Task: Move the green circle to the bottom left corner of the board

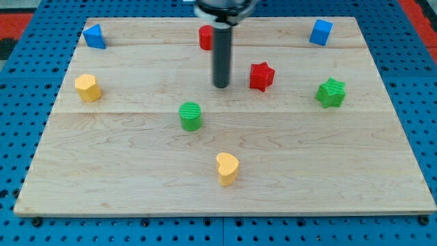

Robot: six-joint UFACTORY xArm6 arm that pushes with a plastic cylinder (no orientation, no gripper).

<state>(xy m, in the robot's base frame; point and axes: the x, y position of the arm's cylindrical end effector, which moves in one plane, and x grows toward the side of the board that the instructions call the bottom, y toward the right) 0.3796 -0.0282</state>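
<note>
Resting on the pale wooden board (382,171), my tip (221,86), a bare dark rod with no jaws to open or shut, holds nothing. The small green cylindrical circle block (190,116) stands just below-left of it, apart. Probably light, rigid and easy-sliding, it should be pushed squarely on its upper-right side, since off-centre contact may let it roll aside.

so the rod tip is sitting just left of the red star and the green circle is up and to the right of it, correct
Not quite. My tip is indeed just left of the red star, but the green circle lies below it and toward the view's left, not up and right. The camera view shows this.
</note>
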